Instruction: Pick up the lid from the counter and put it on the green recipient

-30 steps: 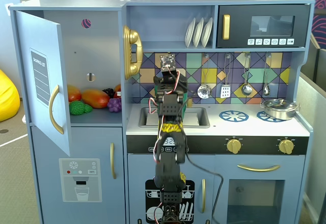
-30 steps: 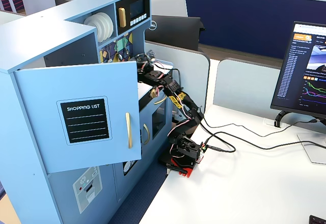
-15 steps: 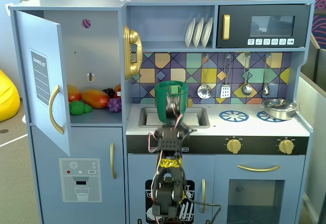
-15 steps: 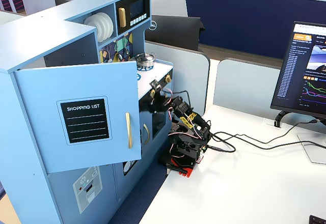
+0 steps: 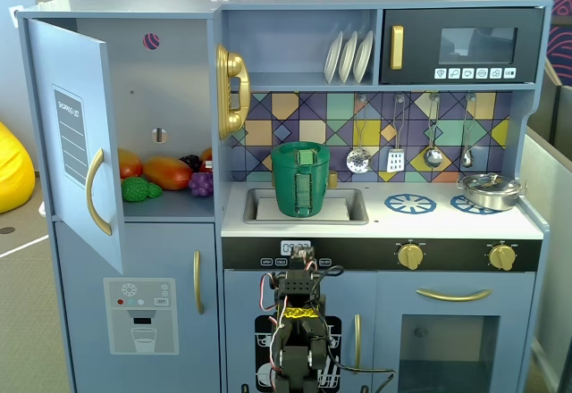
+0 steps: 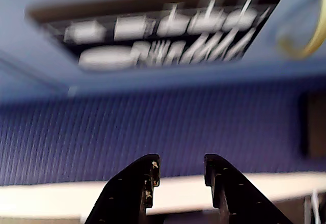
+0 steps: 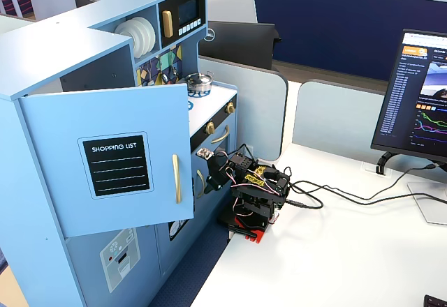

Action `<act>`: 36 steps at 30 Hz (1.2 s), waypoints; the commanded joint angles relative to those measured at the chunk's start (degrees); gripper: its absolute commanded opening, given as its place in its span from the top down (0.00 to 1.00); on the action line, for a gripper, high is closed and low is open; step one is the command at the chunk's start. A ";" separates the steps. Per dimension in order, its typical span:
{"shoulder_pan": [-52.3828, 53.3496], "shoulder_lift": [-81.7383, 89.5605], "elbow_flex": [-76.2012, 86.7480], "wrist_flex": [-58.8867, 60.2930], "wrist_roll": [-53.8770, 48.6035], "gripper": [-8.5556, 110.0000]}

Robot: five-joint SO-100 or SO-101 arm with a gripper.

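— One green pot (image 5: 300, 179) stands upright in the sink recess of the counter (image 5: 465, 222), and its top looks capped by the lid (image 5: 300, 148); the knob itself is too small to make out.

— Where is the arm?

— Folded low in front of the toy kitchen, below the counter's front edge. In the front fixed view it sits before the lower door with the dishwasher print (image 5: 333, 338); in the side fixed view it is bunched over its red base on the white desk (image 7: 363, 251).

— And the claw?

— In the wrist view the claw (image 6: 179, 167) has its two black fingers (image 6: 140, 183) parted by a narrow gap, with nothing between them. Behind it are a blurred blue panel and dark blue carpet.

— How much room around the pot?

— Open air above it up to the shelf with the white plates (image 5: 349, 56). To its right in the front view the counter runs bare past two blue burner rings (image 5: 409, 203) to the silver pot (image 5: 489, 189), which sits near the right edge. Hanging utensils (image 5: 395, 143) are against the tiled back wall, clear of the pot. To the left, the fridge door (image 5: 76, 143) stands swung open, toy fruit (image 5: 161, 174) on the shelf inside.

— Anything near the arm's side?

— Cables (image 7: 335, 194) trail across the desk toward a monitor (image 7: 415, 98), well apart from it.
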 commanded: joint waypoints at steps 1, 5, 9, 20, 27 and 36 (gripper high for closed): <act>-1.23 0.88 0.70 5.01 2.99 0.93; -4.31 0.88 0.70 15.82 5.19 0.92; -4.75 0.88 0.79 23.82 5.80 0.92; -2.64 0.88 0.79 26.28 3.69 0.92; -2.64 0.88 0.79 26.28 3.60 0.91; -2.64 0.88 0.79 26.28 3.60 0.91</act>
